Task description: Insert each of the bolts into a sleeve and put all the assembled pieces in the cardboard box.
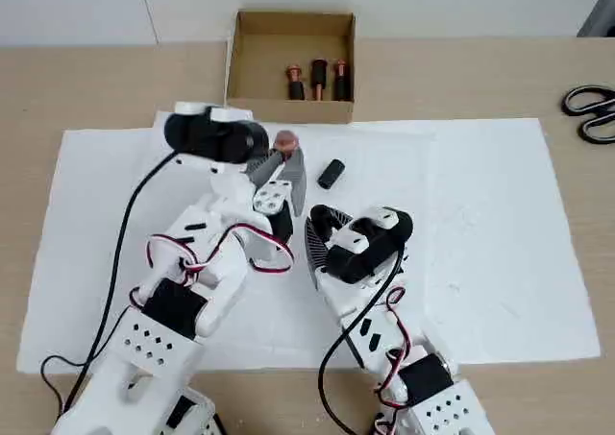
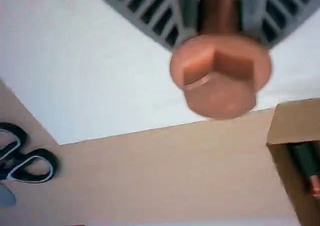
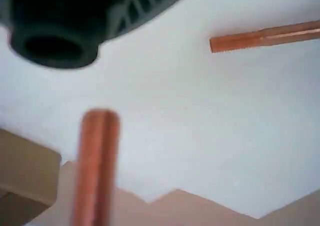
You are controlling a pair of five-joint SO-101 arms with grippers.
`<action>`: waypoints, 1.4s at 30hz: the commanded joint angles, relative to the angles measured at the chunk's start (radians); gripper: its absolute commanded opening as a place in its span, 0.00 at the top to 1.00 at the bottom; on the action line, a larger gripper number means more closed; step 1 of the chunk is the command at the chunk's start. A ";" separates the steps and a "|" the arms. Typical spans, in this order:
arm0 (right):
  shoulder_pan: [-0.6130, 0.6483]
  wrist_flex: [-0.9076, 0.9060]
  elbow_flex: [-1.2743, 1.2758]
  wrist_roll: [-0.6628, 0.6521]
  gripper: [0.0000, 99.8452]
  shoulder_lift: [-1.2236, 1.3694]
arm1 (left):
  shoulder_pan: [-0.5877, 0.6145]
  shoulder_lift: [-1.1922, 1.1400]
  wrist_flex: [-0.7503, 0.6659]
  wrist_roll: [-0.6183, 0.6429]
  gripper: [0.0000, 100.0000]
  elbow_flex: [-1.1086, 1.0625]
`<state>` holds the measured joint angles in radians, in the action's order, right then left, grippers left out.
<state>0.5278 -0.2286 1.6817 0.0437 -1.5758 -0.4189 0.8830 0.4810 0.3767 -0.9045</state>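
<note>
**Item: copper bolt in the left gripper, sleeve in the right**

Bolt point(image 2: 220, 76): copper-coloured, with a hexagon head and a straight shank. It is judged rigid, light and not fragile. The shank looks smooth, so it may twist or slide in a slack pinch. The best hold is across the shank just behind the head, which leaves the far end free to enter a bore. The left gripper point(image 1: 286, 161) is clamped on the shank with the head standing out past the jaw tips. It sits above the white sheet point(image 1: 480, 214), just short of the cardboard box point(image 1: 264, 65).

Held sleeve point(image 3: 50, 44): a black tube with its open bore towards the wrist camera. It is judged stiff and light, and being round it would roll if dropped. It appears pinched in the right gripper point(image 1: 322, 231), over the middle of the sheet.

Loose sleeve point(image 1: 331, 173): lies on its side on the sheet between the grippers and the box, touching neither.

Assembled pieces point(image 1: 318, 80): three, side by side in the box.

Copper shank point(image 3: 95, 166) and second shank point(image 3: 265, 36): I cannot tell which, if either, belongs to the held bolt.

Arm pose: the left arm is stretched towards the box with its jaws pointing at it. The right arm is folded shorter, with its gripper close beside the left arm.

Scissors point(image 1: 591, 111): on the table point(image 1: 96, 80), well apart.
</note>
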 commanded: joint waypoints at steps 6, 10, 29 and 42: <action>0.002 -0.002 0.008 -0.009 1.00 -0.021 | -0.037 0.035 0.034 0.005 0.99 0.094; 0.002 -0.002 0.008 -0.009 1.00 -0.021 | -0.068 0.032 0.034 0.005 0.99 0.094; 0.002 -0.004 0.008 -0.009 1.00 -0.021 | -0.095 0.031 -0.040 -0.003 0.99 -0.012; 0.002 -0.004 0.008 -0.009 1.00 -0.021 | -0.094 0.031 -0.069 -0.003 0.99 -0.045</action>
<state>0.5278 -0.2332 1.6817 0.0453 -1.5758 -0.5171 0.8892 0.4457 0.3767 -0.9551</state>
